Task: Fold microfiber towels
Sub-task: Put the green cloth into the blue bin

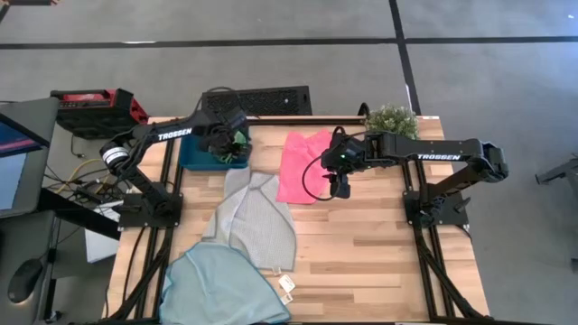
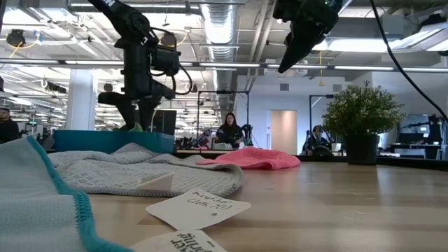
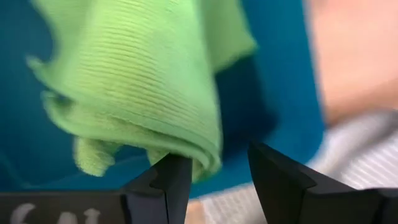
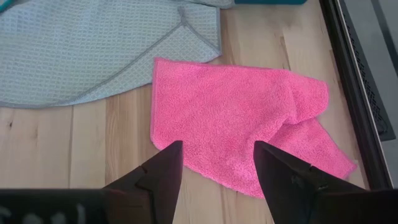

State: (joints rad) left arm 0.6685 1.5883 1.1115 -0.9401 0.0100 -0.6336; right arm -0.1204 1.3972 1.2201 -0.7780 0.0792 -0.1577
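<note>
A folded bright green towel [image 3: 143,81] lies in the dark teal tray [image 3: 273,81] at the table's far left. My left gripper [image 3: 217,165] points straight down over it, open, with the fold's corner at one fingertip. The pink towel [image 4: 236,124] lies crumpled on the wood at the far middle. My right gripper [image 4: 217,155] hangs open in the air by its right edge. The pale grey towel [image 1: 257,221] lies spread at the middle, its far corner against the tray. The light blue towel [image 1: 221,284] lies at the near left edge. My left gripper stands open over the green towel's folded corner [image 3: 186,152]. That corner shows right at one fingertip [image 3: 171,171]. Whether the fingertip touches the cloth I cannot tell; nothing lies between the two fingers.
A potted plant [image 1: 390,119] stands at the far right corner. Paper tags [image 1: 287,287] lie near the front edge beside the blue towel. Bare wood lies on the right half of the table. People sit in the room beyond.
</note>
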